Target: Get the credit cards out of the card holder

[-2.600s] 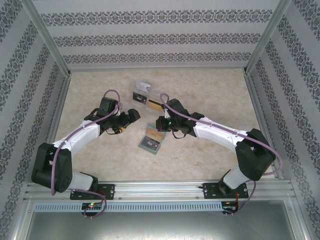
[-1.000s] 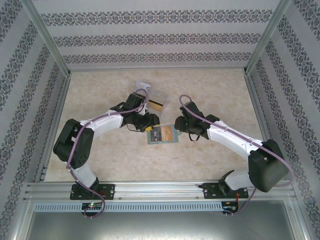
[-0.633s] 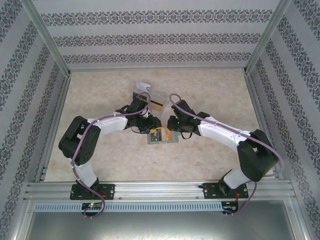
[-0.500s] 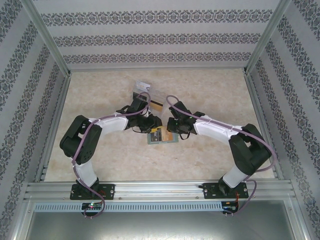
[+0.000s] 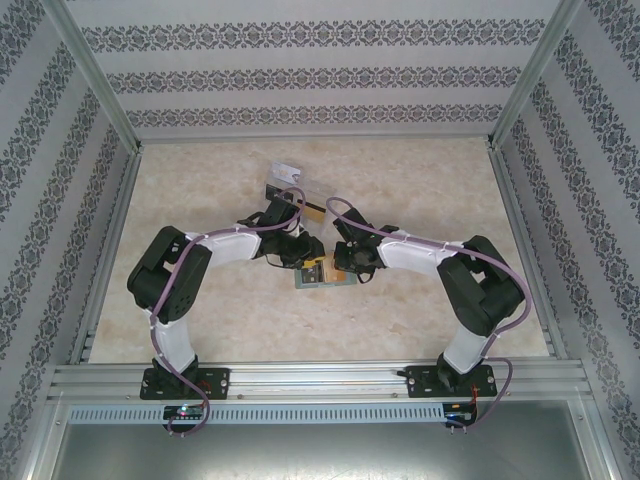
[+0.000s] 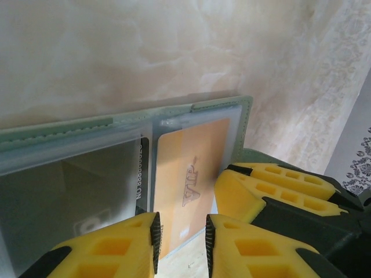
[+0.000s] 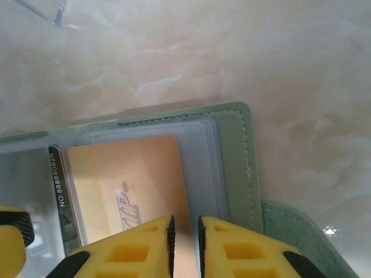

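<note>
- The holder (image 5: 322, 273) lies open in the middle of the table (image 5: 200, 200), between the two grippers.
- A gold card (image 6: 191, 174) sits in a clear pocket at the outer edge of one panel. A dark card (image 6: 142, 171) sits in the pocket next to it. As far as I can see, no card is drawn out of these pockets yet.
- The left gripper (image 6: 181, 234) has its fingers a little apart at one end of the gold card, and the card shows in the gap. I cannot tell whether they grip it.
- The right gripper (image 7: 184, 231) is just beside the left one, at the same panel. Its fingers are almost together, with only a thin slit. I cannot tell whether they pinch the card or the pocket.
- On the far side of the holder is a clear box (image 5: 281, 170) with something gold and dark in it, too small to name.
- I judge that the pulling is only at its start. The gold card and then the dark card are left to take out.
</note>
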You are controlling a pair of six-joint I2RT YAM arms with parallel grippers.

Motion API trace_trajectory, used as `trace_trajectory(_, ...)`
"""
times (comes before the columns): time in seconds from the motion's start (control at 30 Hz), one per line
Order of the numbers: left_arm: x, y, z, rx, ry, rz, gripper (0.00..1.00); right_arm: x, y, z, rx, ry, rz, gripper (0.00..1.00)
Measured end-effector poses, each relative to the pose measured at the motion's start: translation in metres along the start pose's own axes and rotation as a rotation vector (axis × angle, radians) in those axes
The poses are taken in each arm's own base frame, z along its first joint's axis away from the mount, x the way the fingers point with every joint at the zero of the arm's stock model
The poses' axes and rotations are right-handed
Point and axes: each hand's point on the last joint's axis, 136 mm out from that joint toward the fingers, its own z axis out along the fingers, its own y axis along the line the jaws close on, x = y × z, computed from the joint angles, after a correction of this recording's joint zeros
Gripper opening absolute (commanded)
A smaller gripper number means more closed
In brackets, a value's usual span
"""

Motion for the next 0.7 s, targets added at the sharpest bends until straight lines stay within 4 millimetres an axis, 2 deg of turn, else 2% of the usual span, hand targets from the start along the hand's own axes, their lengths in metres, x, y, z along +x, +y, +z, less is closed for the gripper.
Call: trace_trajectory(0.7,0.002,0.012,0.01,-0.035,0.03,0.011,0.28,-0.002,0.005,0.008,-0.032,0.006,0.042,0.17)
